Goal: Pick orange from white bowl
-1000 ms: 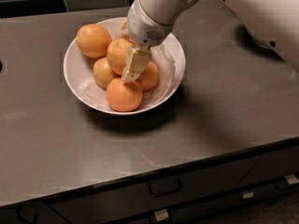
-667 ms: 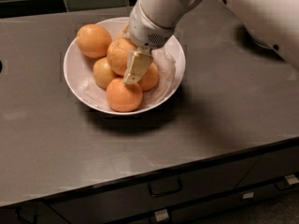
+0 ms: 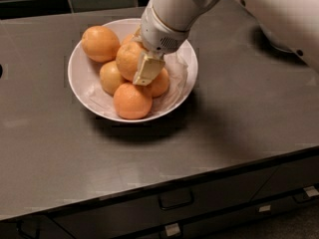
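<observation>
A wide, shallow white bowl (image 3: 74, 78) sits on the dark grey bench (image 3: 234, 133), towards its back edge. Crumpled white paper (image 3: 178, 73) lines the bowl and shows along its right wall and at the lower left.

Six round fruits are heaped inside. One sits apart at the upper left (image 3: 100, 43), against the rim. A smaller, paler one (image 3: 111, 77) lies at the left of the heap. A deeper reddish-orange one (image 3: 132, 101) is at the front, nearest the bowl's near rim. Another (image 3: 159, 83) lies to the right, partly hidden, and only a sliver of a further one (image 3: 128, 38) shows at the back, beneath the arm.

The orange (image 3: 129, 59), large and yellow-orange, rides on top in the middle of the heap, touching the fruits around and below it.

The white arm (image 3: 174, 9) reaches down from the upper right over the bowl. The tool (image 3: 147, 68) is inside the bowl's outline, its pale beige tip lying against the right side of the orange and pointing down towards the gap between the front fruit and the right one. Much of the tool is covered by the wrist above it. Whether it is spread or clamped onto the orange, I cannot tell.

Below the bench's front edge are dark drawer fronts, one with a handle (image 3: 175, 200).
</observation>
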`<state>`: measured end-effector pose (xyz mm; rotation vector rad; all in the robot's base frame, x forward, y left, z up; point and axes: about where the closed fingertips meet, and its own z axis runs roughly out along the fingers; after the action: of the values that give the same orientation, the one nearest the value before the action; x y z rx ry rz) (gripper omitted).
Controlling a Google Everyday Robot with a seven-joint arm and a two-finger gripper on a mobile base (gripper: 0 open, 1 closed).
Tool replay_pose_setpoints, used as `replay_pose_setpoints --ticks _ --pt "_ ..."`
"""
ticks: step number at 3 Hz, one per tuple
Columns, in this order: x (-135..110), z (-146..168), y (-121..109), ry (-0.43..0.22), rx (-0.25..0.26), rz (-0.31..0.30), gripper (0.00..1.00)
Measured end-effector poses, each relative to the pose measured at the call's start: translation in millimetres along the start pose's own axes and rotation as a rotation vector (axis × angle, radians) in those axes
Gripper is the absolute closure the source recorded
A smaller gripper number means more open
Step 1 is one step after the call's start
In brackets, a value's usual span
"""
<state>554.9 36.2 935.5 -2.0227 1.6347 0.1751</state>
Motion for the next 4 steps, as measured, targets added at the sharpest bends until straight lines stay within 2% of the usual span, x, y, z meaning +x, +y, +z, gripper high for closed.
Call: replay_pose_setpoints --ticks 1,2,3,4 --pt "0 0 0 0.0 0.0 0.0 0.92" --pt "0 0 0 0.0 0.0 0.0 1.0" --pt "0 0 0 0.0 0.0 -0.001 1.0" --pt "-32 -50 -6 -0.008 0.086 -0.088 1.0"
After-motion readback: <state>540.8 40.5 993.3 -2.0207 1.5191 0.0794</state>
